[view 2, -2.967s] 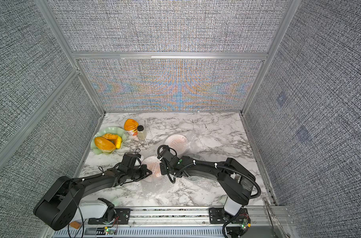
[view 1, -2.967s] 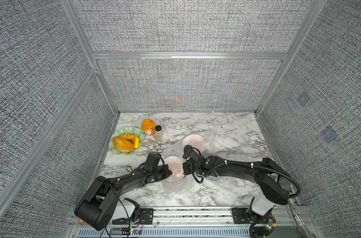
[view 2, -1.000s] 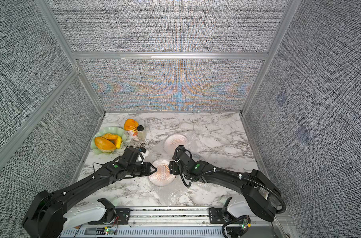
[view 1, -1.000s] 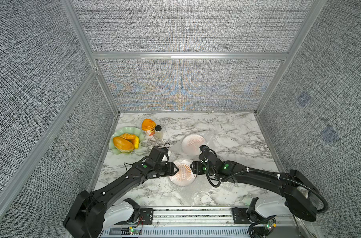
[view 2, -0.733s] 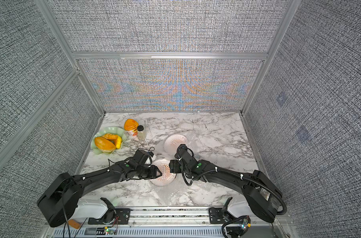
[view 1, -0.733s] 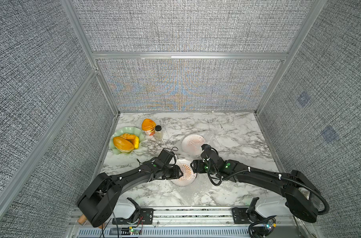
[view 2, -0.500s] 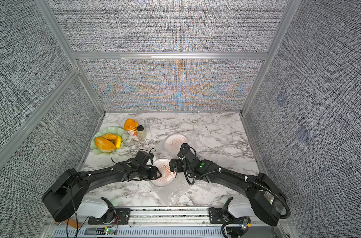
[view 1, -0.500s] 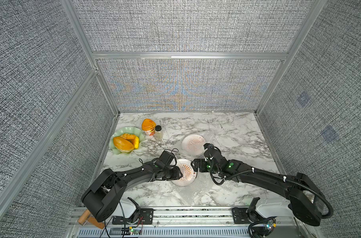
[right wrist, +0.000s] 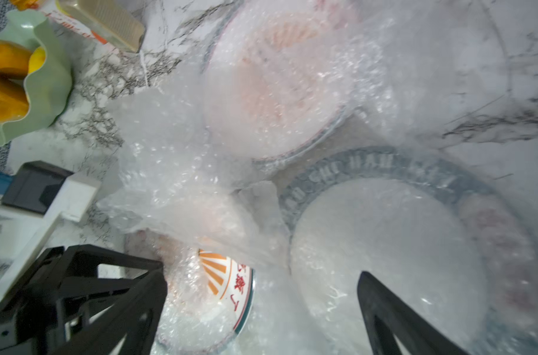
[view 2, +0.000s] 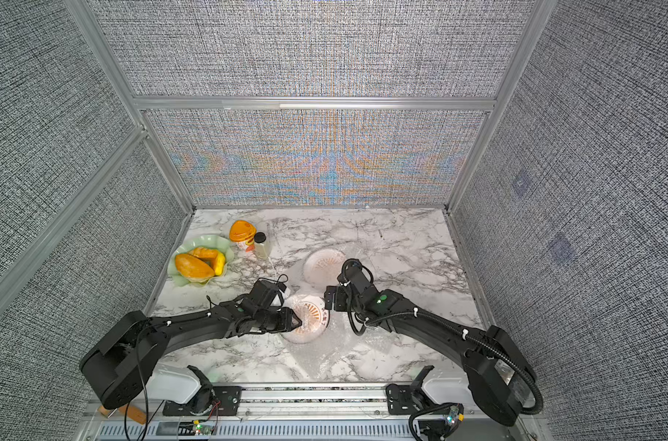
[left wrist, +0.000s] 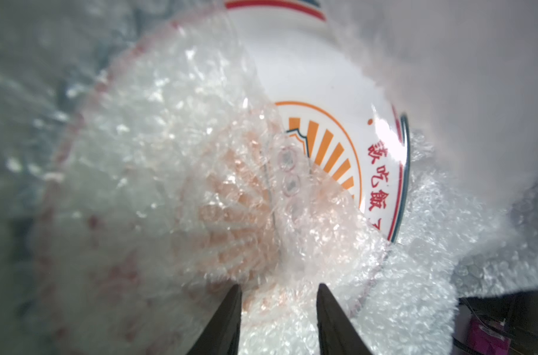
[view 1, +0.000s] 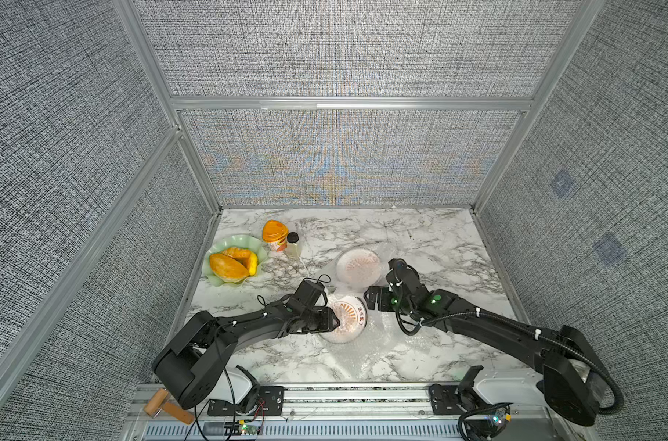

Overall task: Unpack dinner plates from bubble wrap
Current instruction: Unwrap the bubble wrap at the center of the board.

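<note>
A dinner plate (view 1: 357, 315) with an orange sunburst lies near the front, its right side bare and the rest under bubble wrap (view 1: 385, 345). My left gripper (view 1: 336, 324) reaches over its middle. In the left wrist view its fingers (left wrist: 227, 319) stand apart over the bubble wrap (left wrist: 280, 310) on that plate (left wrist: 338, 147). My right gripper (view 1: 374, 298) hangs open just right of the plate, nothing between its fingers (right wrist: 132, 310). A second sunburst plate (view 1: 359, 267) lies wrapped further back. A plate with a green lettered rim (right wrist: 384, 227) shows under wrap in the right wrist view.
A pale green wavy dish (view 1: 259, 254) with orange food sits at the back left. Beside it stand an orange-lidded cup (view 1: 275, 233) and a small bottle (view 1: 293, 246). Fabric walls close three sides. A wooden-handled tool (view 1: 168, 406) lies on the front rail.
My right gripper has opened wide and drawn slightly right of the near plate. The left gripper has stayed over the plate.
</note>
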Robot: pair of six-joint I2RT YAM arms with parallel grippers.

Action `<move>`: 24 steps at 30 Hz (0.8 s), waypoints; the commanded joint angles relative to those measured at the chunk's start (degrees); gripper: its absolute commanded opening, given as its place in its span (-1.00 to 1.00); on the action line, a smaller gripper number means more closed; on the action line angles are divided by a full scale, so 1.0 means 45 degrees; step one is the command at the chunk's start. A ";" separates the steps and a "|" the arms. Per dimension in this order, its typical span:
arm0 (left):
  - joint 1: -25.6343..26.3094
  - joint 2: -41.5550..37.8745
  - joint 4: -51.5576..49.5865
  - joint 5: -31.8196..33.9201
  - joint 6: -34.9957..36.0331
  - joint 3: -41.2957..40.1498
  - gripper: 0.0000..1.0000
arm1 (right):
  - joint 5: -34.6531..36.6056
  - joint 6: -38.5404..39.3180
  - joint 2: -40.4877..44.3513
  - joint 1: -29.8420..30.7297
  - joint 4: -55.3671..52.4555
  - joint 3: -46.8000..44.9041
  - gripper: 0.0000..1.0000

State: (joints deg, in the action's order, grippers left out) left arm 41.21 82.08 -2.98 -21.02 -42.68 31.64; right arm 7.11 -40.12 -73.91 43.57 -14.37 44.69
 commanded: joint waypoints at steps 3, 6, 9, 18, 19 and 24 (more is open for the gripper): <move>-0.0014 0.0085 -0.1486 0.0757 -0.0011 -0.0117 -0.15 | 0.0324 0.0547 0.0091 -0.0398 -0.0381 0.0175 0.98; -0.0017 -0.0061 -0.1504 0.0686 0.0006 -0.0094 -0.16 | 0.0125 0.1186 0.0703 -0.0561 -0.1183 0.0842 0.98; -0.0015 -0.0301 -0.1543 0.0332 0.0089 0.0183 -0.16 | -0.0255 0.1678 0.1817 -0.0397 -0.1839 0.1685 0.98; 0.0004 -0.2752 -0.2971 0.0093 0.0275 0.2135 -0.13 | -0.2912 0.1091 0.2166 0.0725 -0.1238 0.1320 0.95; 0.0031 -0.2849 -0.3177 0.0216 0.0464 0.2268 -0.11 | -0.3205 0.0985 0.1932 0.0748 -0.0960 0.1122 0.92; 0.0061 -0.1772 -0.4047 0.0999 0.1130 0.3050 -0.09 | -0.4337 -0.0222 0.1111 0.0786 0.1515 -0.0467 0.42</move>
State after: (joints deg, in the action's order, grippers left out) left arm 41.50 71.35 -16.45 -19.46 -40.27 43.72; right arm -8.10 -36.53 -68.03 46.94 -15.03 45.17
